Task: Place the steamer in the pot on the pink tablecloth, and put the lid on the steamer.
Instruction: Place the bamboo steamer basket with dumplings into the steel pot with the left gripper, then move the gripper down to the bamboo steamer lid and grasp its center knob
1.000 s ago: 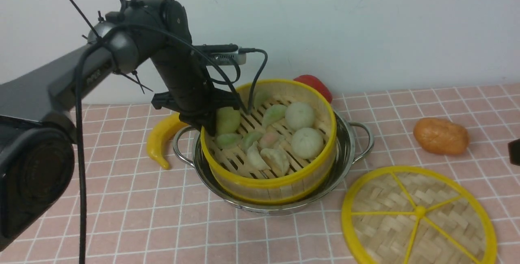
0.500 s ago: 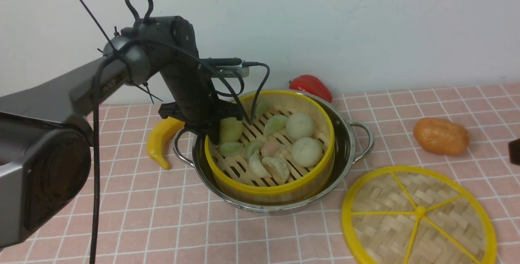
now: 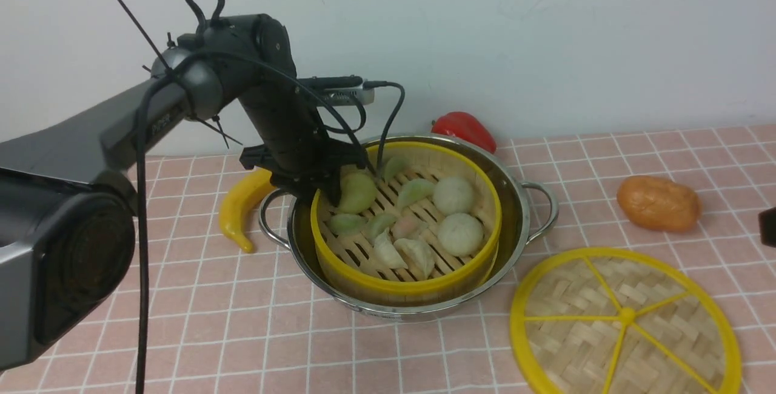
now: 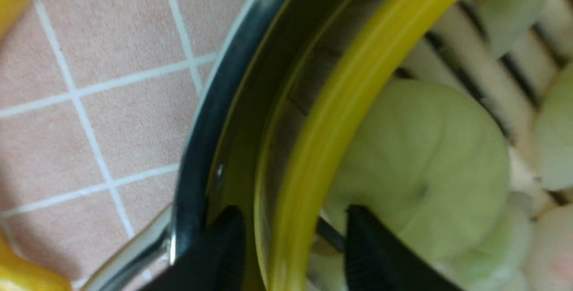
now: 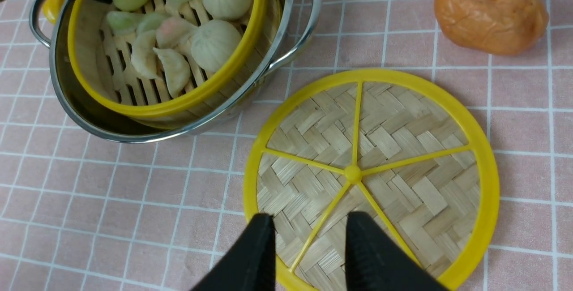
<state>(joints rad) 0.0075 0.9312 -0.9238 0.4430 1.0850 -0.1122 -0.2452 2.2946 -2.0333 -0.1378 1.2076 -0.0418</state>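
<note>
The steamer point(image 3: 405, 288) sits inside the pot point(image 3: 514, 215). Its yellow rim stands a little above the steel rim, and a band of bare steel shows on the pot's right and far sides. Pale round buns point(image 3: 453, 195), a green bun point(image 3: 357, 192) and folded dumplings point(image 3: 415, 254) lie on its slatted floor. The pot itself stands on the pink tablecloth point(image 3: 242, 333).

The left arm point(image 3: 182, 97) reaches down to the pot's left side. There the left gripper point(image 4: 292, 219) straddles the steamer's rim. One finger point(image 4: 226, 246) hangs in the gap between the steamer wall and the pot wall, and the other is inside the basket beside the green bun. The left wrist view shows a sliver of space on each side of the rim, so the jaws are parted and are not clamping anything.

The lid point(image 3: 624, 321) lies flat on the cloth just beside the pot, to its right and nearer the robot. It does not touch the pot, and its spokes and hub face up. The right gripper point(image 5: 310, 217) hovers over the edge of the lid farthest from the pot. Its two fingers are spread apart with nothing between them, and they do not touch the weave.

A yellow banana point(image 3: 239, 206) lies to the pot's left, close to the left loop handle. A red pepper point(image 3: 467, 128) lies just behind the pot, against the wall. An orange-brown potato point(image 3: 658, 203) lies to the pot's right, well apart from it.
</note>
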